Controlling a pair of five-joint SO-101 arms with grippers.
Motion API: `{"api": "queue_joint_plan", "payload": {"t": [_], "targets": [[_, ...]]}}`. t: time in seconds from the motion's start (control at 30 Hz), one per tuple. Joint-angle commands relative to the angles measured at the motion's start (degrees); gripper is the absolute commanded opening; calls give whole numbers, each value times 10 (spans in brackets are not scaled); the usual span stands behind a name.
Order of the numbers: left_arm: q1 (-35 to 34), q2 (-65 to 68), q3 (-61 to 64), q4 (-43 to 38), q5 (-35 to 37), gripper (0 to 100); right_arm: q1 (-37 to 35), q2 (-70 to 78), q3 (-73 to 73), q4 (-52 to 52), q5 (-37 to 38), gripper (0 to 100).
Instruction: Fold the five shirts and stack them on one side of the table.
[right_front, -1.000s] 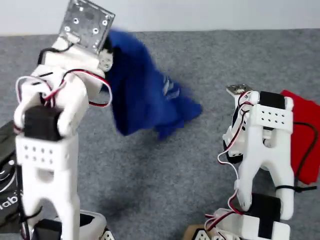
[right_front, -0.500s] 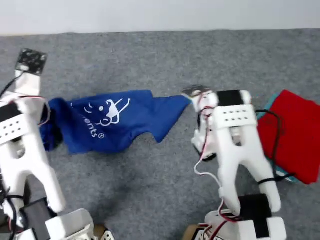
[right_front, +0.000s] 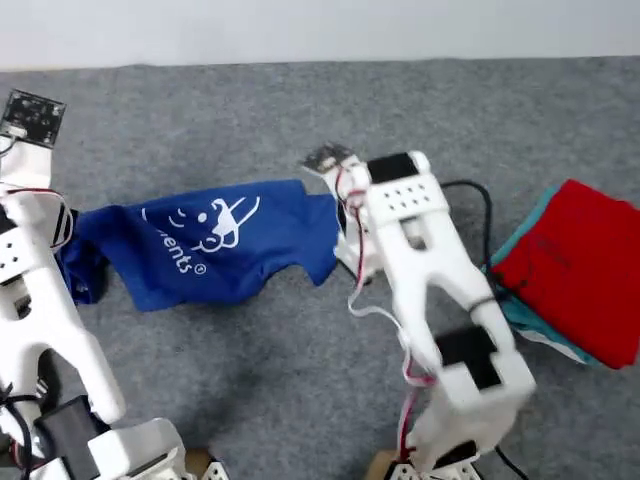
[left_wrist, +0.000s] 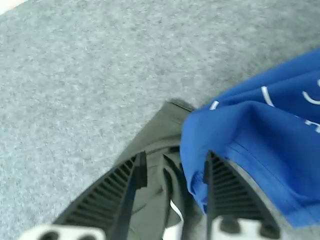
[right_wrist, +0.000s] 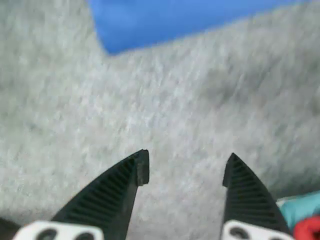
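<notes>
A blue shirt (right_front: 220, 250) with white print lies spread on the grey carpet, left of the middle. My left gripper (left_wrist: 172, 170) is at its left end, fingers apart, with the shirt's blue edge (left_wrist: 260, 145) and a dark grey-green cloth (left_wrist: 160, 130) lying between them. My right gripper (right_wrist: 185, 170) hangs open over bare carpet just off the shirt's right edge (right_wrist: 165, 20), holding nothing. In the high view the right arm (right_front: 400, 210) covers that corner of the shirt. A folded red shirt (right_front: 580, 270) rests on a teal one (right_front: 515, 310) at the right side.
The carpet runs to a pale wall at the back. Bare carpet lies behind the blue shirt and in front of it, between the two arm bases. The left arm's white links (right_front: 40, 300) stand along the left edge.
The left arm swung the blue shirt down from the air and laid it flat, then drew back leftward. The right arm moved left from beside the red stack to the shirt's right corner.
</notes>
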Motion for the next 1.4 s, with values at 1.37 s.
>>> {"api": "queue_joint_plan", "payload": {"t": [1.37], "targets": [[62, -156, -17, 91, 76, 134, 38, 343, -766, 107, 7, 10]]}}
